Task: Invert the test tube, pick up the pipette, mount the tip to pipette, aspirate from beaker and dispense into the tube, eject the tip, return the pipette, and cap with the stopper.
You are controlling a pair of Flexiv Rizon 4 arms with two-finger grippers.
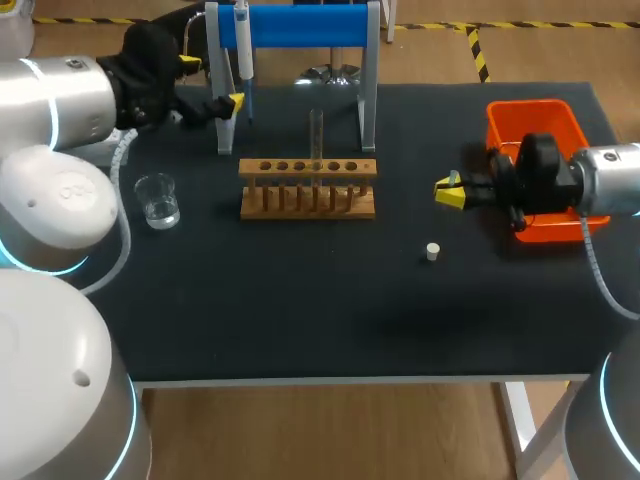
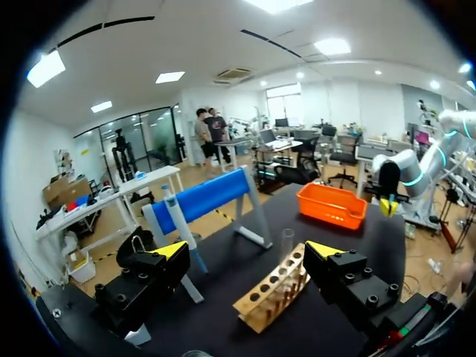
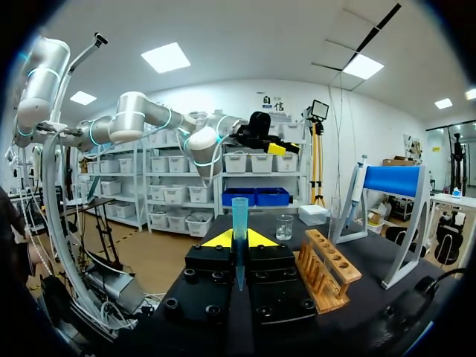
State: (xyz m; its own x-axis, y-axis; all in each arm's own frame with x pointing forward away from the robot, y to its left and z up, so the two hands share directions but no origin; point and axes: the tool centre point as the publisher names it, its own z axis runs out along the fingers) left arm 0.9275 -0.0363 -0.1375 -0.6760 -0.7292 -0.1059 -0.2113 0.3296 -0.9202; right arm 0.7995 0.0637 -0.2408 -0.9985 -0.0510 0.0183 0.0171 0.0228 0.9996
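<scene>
Currently I am going for the pipette (image 1: 243, 45), at two o'clock of my spread left gripper (image 1: 212, 82); next, aligning and closing. My right gripper (image 1: 450, 190) is pinching the tip (image 3: 239, 216).

The left arm (image 1: 60, 110) comes in at 9 o'clock in the head view and bends up toward 11 o'clock, where its black wrist carries the left gripper (image 1: 212, 82), aimed roughly toward 3 o'clock. Its fingers (image 2: 152, 271) stand wide apart, yellow tips forward. The right arm (image 1: 615, 180) comes in at 3 o'clock and lies about level, with the right gripper (image 1: 450, 190) pointing toward 9 o'clock. Its two yellow tips are drawn close together and pinch a blue pipette tip (image 3: 239, 223) from both sides, wide end up
</scene>
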